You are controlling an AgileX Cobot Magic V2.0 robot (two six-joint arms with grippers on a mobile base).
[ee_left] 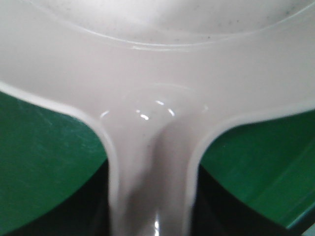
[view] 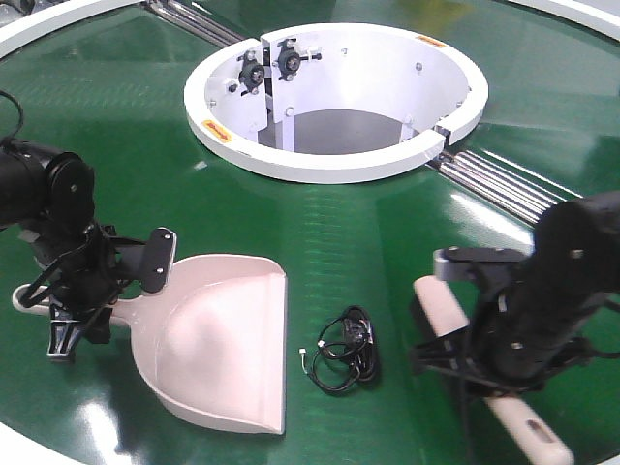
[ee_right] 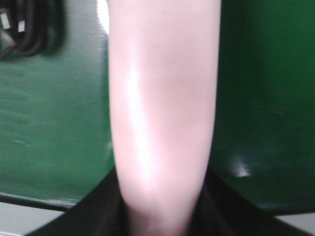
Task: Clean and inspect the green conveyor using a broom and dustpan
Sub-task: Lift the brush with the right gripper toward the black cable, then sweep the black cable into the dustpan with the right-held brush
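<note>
The beige-pink dustpan [view: 218, 339] lies flat on the green conveyor [view: 339, 223], its front lip toward the right. My left gripper [view: 82, 300] is shut on its slim handle; in the left wrist view the handle [ee_left: 150, 196] runs between the dark jaws into the scoop [ee_left: 157, 73]. My right gripper [view: 455, 354] is shut on the broom [view: 441, 305], which lies slanted at the right with its hang-hole end [view: 531, 433] near the front edge. In the right wrist view the broom's back [ee_right: 162, 98] fills the middle. Its bristles are hidden.
A coiled black cable [view: 349, 351] lies on the belt between dustpan and broom, and also shows in the right wrist view [ee_right: 24, 29]. The white ring opening [view: 334, 97] is behind. Steel rollers [view: 504, 184] run from it to the right. The white rim [view: 58, 29] curves at far left.
</note>
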